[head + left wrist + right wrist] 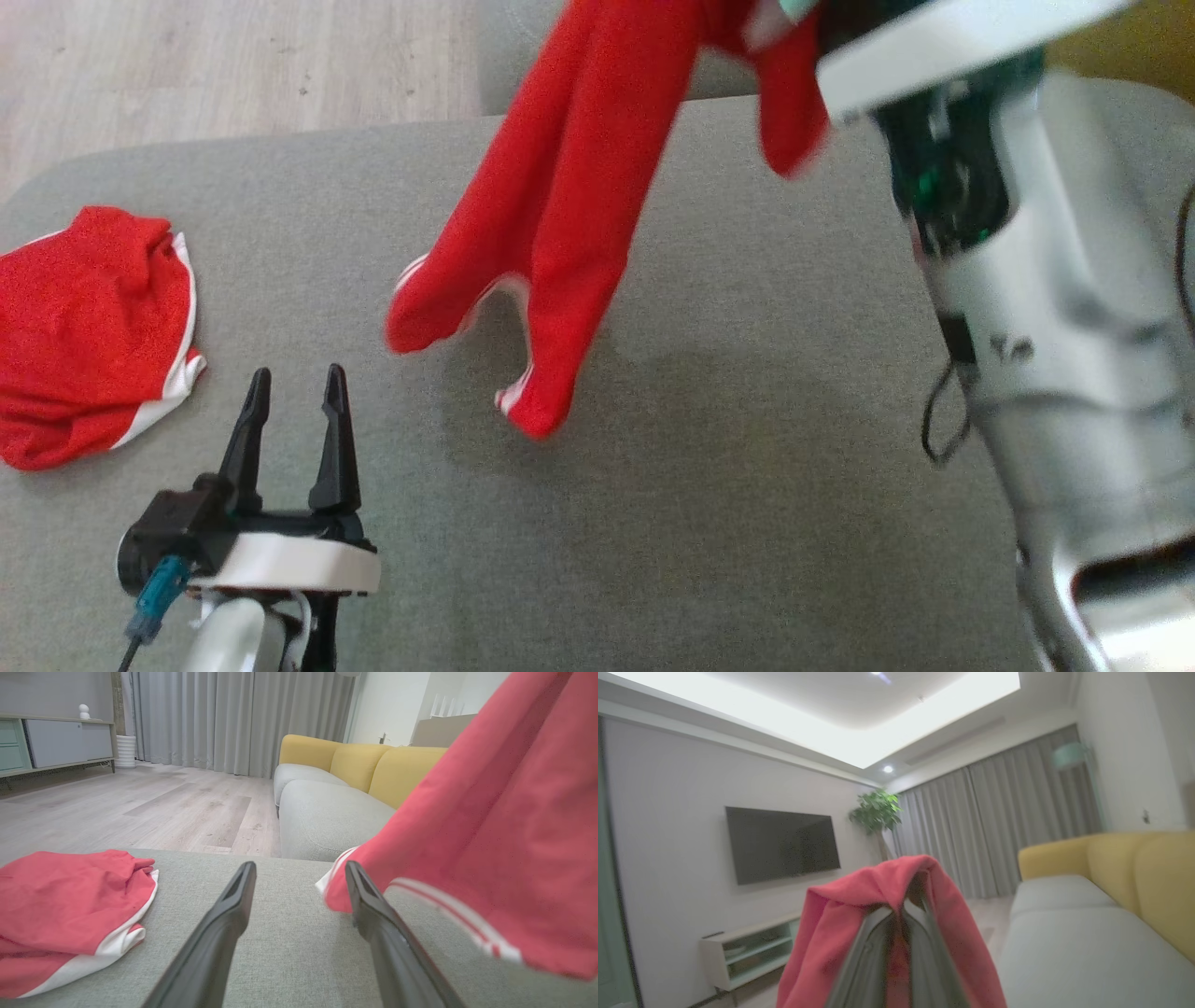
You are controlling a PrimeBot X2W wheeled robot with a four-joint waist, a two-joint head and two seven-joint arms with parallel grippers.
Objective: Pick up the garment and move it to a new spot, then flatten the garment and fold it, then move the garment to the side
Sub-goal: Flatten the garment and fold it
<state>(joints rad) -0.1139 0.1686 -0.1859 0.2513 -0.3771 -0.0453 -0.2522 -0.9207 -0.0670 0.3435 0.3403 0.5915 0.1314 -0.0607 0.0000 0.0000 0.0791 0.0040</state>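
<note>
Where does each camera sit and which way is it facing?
Head view: up high, looking down at grey cushion; left gripper, pale right arm show.
Left wrist view: low, facing across the cushion toward yellow sofa; own open fingers show.
Right wrist view: tilted up toward TV; right gripper clamps hanging garment.
Head and left wrist views share that garment and a second red garment.

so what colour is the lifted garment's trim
White stripes on the red garment, clearest in the left wrist view.
</note>
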